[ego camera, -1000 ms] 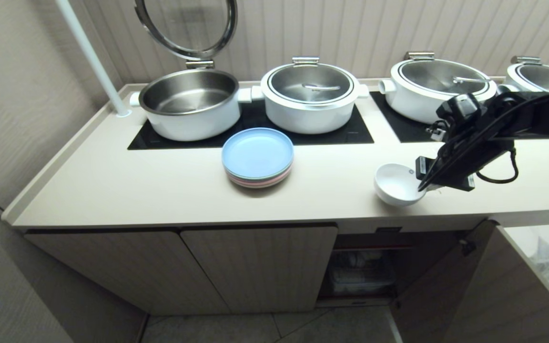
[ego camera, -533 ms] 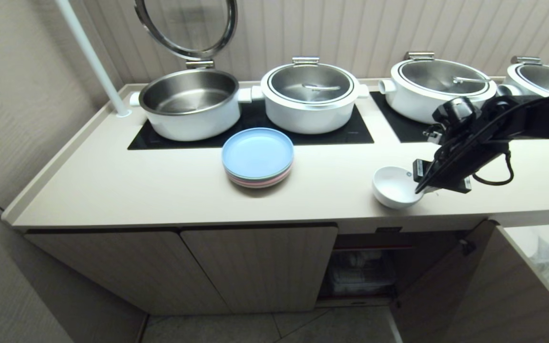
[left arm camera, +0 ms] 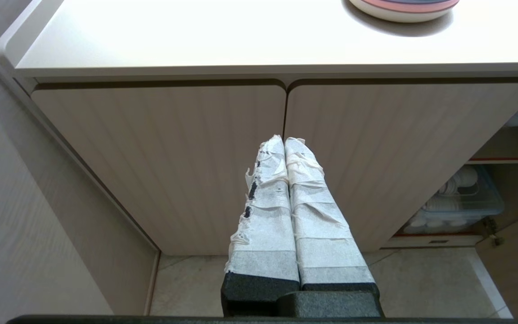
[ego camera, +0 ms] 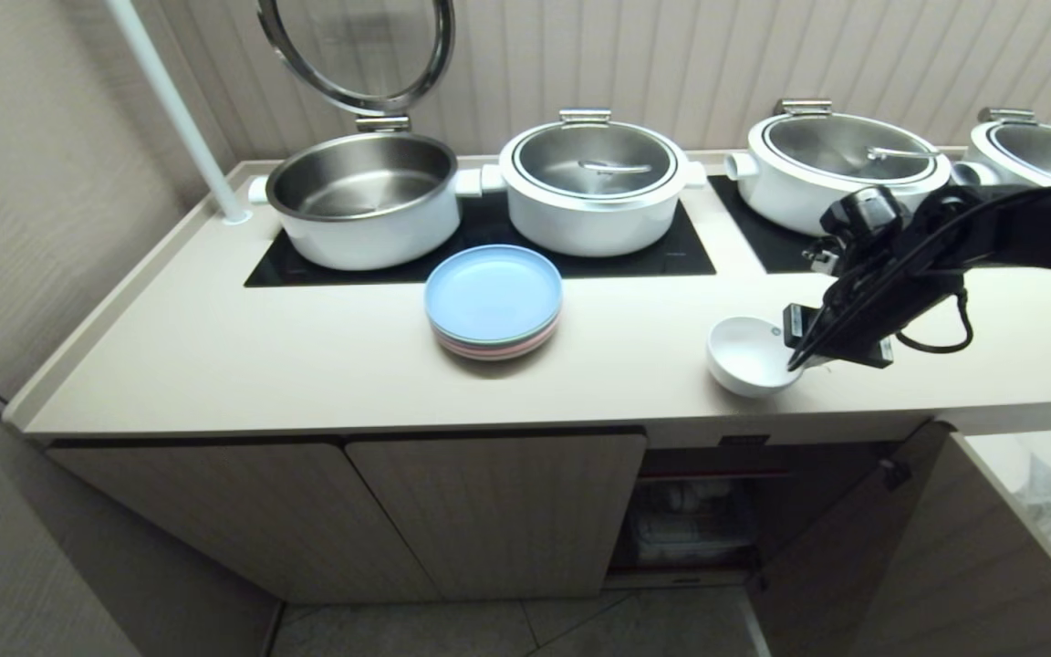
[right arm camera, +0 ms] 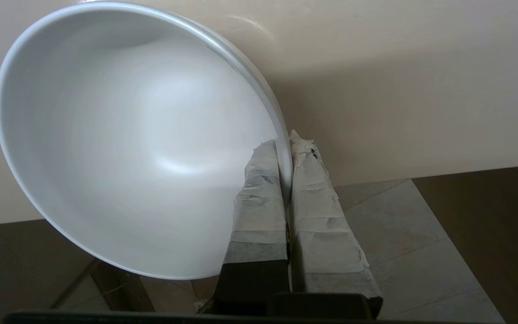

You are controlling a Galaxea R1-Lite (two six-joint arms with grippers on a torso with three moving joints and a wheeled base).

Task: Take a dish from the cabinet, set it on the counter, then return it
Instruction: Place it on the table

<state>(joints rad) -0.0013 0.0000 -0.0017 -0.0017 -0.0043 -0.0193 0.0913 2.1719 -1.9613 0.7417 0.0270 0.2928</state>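
The dish [ego camera: 749, 356], a small white bowl, is tilted over the beige counter [ego camera: 306, 365] near its front edge, right of centre. My right gripper [ego camera: 799, 363] is shut on its right rim, one taped finger inside and one outside. In the right wrist view the dish [right arm camera: 128, 144] fills the frame beside the gripper [right arm camera: 283, 146]. Whether its foot touches the counter I cannot tell. Below it the cabinet [ego camera: 699, 520] stands open. My left gripper [left arm camera: 283, 141] is shut and empty, parked before the closed ribbed doors [left arm camera: 173, 157].
A stack of blue and pink plates [ego camera: 494, 301] lies mid-counter. Several white pots [ego camera: 594, 187] stand on black cooktops behind, the leftmost with its lid up. A white pole [ego camera: 174, 105] rises at back left. The open cabinet door [ego camera: 863, 547] juts out; a tub of white dishes [left arm camera: 459, 198] sits inside.
My right gripper has drifted slightly left over the counter with the dish in it. Nothing else has moved.
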